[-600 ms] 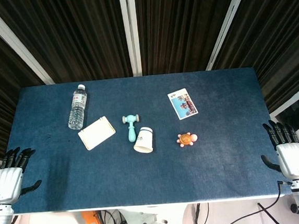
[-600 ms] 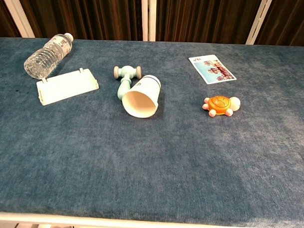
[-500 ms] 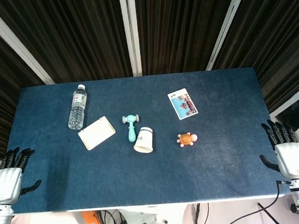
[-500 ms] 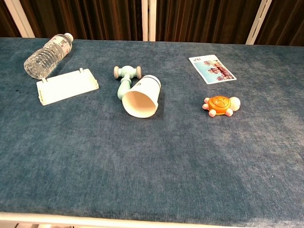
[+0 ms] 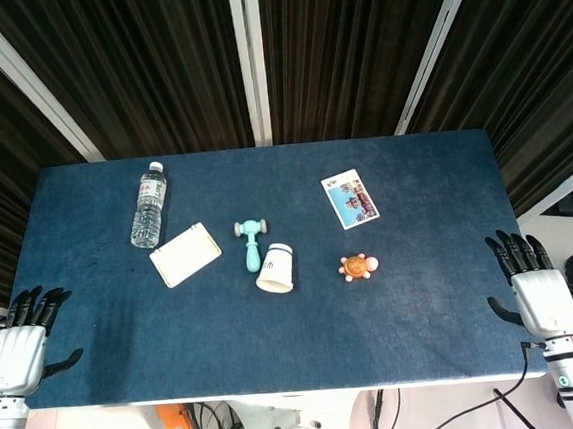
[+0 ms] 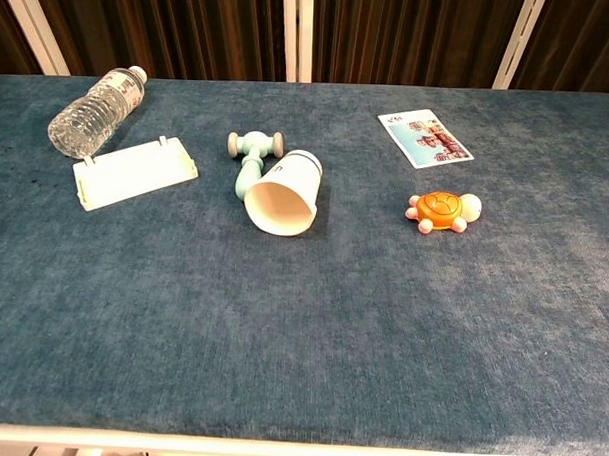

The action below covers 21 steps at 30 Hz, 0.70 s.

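I see a table (image 5: 425, 192) covered in dark blue cloth, with dark slatted wall panels and pale strips behind its far edge. My left hand (image 5: 18, 353) hangs at the near left corner, over the table's edge, its fingers (image 5: 35, 302) spread apart and straight, holding nothing. My right hand (image 5: 536, 293) sits at the near right corner, over the table's edge, fingers (image 5: 510, 250) likewise spread and empty; neither hand shows in the chest view. Nearest the right hand, though well apart from it, is an orange toy turtle (image 5: 357, 266) lying right of centre. Left of it a paper cup (image 5: 274, 269) lies on its side, mouth toward the near edge, touching or just beside a mint-green toy hammer (image 5: 252, 243). Farther left a flat cream case (image 5: 186, 254) lies nearest my left hand, still well apart, with a clear water bottle (image 5: 148, 206) on its side just beyond it. A picture card (image 5: 350, 199) lies toward the far right.
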Tool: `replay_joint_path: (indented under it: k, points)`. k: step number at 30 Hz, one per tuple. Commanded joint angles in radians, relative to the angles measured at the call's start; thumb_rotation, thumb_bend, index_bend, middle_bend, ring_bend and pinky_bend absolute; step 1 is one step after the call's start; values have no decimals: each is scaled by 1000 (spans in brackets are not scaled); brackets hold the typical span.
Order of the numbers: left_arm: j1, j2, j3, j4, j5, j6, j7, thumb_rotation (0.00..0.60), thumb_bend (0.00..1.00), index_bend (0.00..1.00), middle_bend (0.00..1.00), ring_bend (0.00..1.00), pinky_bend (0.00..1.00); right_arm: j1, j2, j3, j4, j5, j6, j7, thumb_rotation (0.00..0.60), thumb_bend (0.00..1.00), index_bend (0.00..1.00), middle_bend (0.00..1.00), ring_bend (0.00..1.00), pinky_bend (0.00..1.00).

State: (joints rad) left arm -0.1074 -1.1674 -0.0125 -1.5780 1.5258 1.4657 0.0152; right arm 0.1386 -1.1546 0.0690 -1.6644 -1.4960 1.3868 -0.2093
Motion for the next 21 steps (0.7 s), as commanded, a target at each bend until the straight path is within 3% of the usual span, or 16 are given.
replay_joint_path:
  k: [1, 11, 21]
  points:
    - [2, -5, 1, 6, 2, 4, -3, 600, 130, 162, 128, 0, 44, 56, -10, 16, -7, 3, -64, -33, 600, 167, 0, 34, 0, 0]
    - [5, -25, 9, 16, -6, -10, 4, 600, 130, 163, 128, 0, 44, 283, -119, 79, -21, 33, -315, -241, 600, 162, 1, 96, 0, 0]
    - [12, -25, 12, 9, -6, -6, -3, 600, 131, 166, 127, 0, 44, 409, -303, 120, 36, 208, -415, -409, 600, 226, 69, 129, 8, 0]
